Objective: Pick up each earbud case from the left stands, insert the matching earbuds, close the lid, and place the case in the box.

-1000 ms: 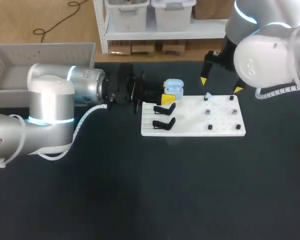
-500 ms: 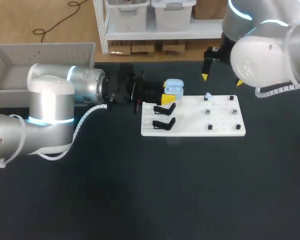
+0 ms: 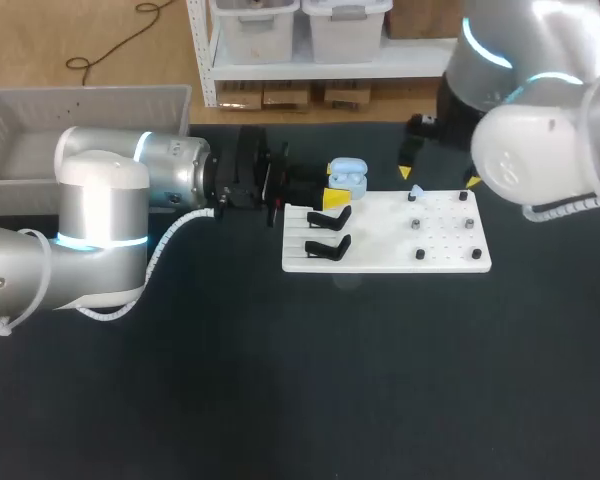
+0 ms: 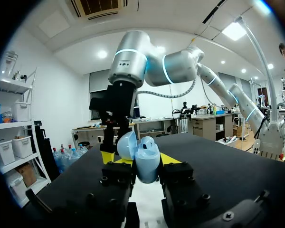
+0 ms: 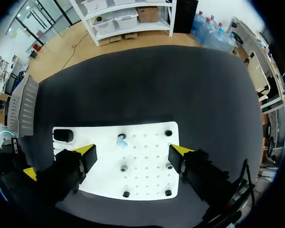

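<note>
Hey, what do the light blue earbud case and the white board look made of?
The earbud case looks like smooth moulded plastic with a soft sheen: rounded shell, faint highlights. The white board seems a rigid matte sheet, maybe plastic or painted metal: flat, evenly white, with rows of small holes.

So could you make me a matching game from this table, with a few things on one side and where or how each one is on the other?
Things:
1. case
2. earbud
3. black stands
4. right fingers

States:
A. empty
B. spread apart above the board
C. lying loose on the board
D. gripped between the left fingers, lid open

Pairs: 1-D, 2-C, 3-A, 4-B
</note>
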`<state>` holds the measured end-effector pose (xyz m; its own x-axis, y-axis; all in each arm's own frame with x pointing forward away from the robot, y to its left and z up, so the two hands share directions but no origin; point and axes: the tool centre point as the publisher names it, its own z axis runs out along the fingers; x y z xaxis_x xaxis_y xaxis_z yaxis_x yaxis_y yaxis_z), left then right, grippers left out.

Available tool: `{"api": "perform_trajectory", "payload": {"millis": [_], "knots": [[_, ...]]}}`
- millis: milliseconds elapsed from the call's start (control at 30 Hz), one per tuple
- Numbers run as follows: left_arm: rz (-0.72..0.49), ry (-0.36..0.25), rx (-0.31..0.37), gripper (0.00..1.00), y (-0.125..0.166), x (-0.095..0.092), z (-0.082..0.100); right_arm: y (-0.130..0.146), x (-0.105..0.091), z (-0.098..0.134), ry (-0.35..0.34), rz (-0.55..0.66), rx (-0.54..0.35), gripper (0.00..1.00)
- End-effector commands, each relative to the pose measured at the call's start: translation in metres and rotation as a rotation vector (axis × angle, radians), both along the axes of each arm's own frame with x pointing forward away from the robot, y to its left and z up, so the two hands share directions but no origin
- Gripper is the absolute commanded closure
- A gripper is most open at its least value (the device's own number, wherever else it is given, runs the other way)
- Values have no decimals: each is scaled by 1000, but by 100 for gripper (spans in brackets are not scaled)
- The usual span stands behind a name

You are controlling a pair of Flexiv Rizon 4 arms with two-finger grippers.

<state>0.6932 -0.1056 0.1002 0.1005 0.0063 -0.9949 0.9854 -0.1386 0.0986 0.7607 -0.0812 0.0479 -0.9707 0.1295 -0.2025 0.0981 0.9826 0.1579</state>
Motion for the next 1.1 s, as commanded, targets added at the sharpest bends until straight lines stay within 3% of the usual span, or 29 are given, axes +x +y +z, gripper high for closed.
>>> {"api": "perform_trajectory", "payload": {"millis": [33,200,533,1100], "knots": [[2,0,1,100,0,-1,0,-4,5,-8,10,-3,0,0],[2,0,1,100,0,-1,0,0,10,-18,28,11,-17,2],[2,0,1,100,0,-1,0,7,13,-20,22,24,-3,50],[2,0,1,100,0,-1,0,21,20,-25,54,83,38,51]]}}
